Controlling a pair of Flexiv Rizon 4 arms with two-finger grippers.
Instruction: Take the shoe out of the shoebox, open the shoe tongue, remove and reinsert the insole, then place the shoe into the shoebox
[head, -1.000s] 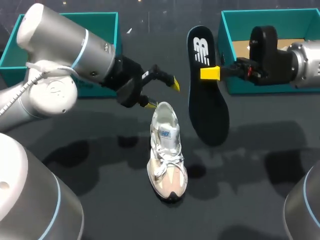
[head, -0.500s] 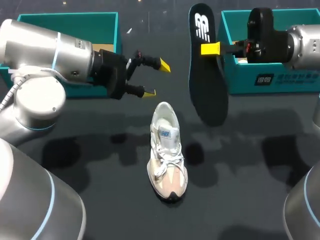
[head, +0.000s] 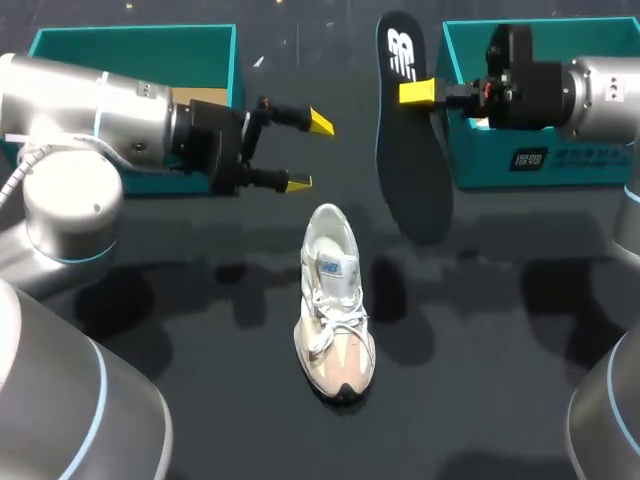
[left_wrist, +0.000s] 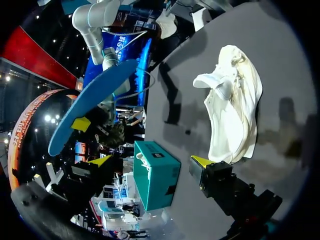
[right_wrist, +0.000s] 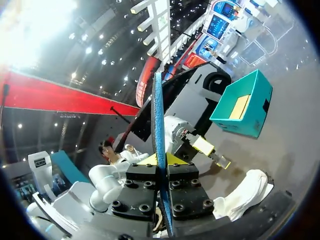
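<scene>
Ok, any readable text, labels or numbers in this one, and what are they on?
On the insole: a white logo emblem, no legible wording.
On the right shoebox: white print on its front wall, too small to read.
On the shoe: a blue tongue label, too blurred to read.

The dark tabletop (head: 200, 330) carries a pale shoe (head: 335, 300) near its middle, toe toward 6 o'clock. An open teal box (head: 140, 32) stands at 10 o'clock and a second teal box (head: 480, 165) at 2 o'clock, well apart.
</scene>
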